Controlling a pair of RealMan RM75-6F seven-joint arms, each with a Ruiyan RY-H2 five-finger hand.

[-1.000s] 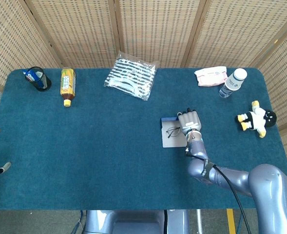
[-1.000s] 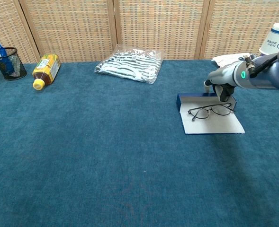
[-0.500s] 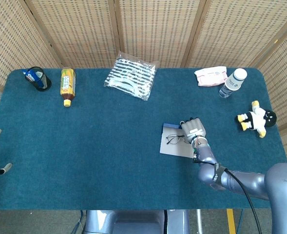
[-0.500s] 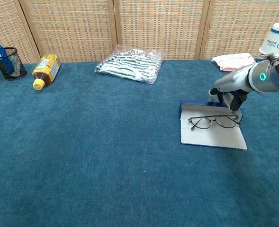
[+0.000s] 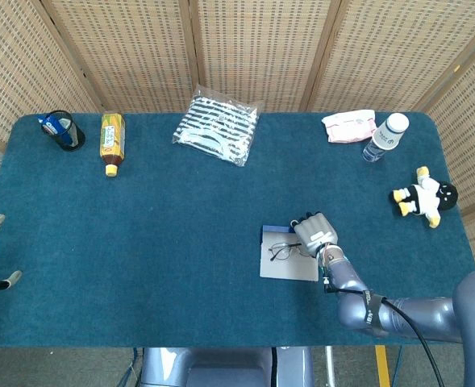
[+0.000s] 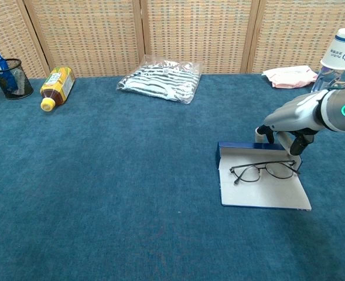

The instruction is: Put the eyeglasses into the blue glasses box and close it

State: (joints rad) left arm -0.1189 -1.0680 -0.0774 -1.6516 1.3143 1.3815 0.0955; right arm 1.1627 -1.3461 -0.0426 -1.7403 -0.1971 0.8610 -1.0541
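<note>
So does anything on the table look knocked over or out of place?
The tea bottle lies on its side at the far left, near the mesh cup. The eyeglasses rest on the open glasses box, folded. Nothing looks spilled or damaged.

Right robot hand blocks box far edge; near, left sides open.
</note>
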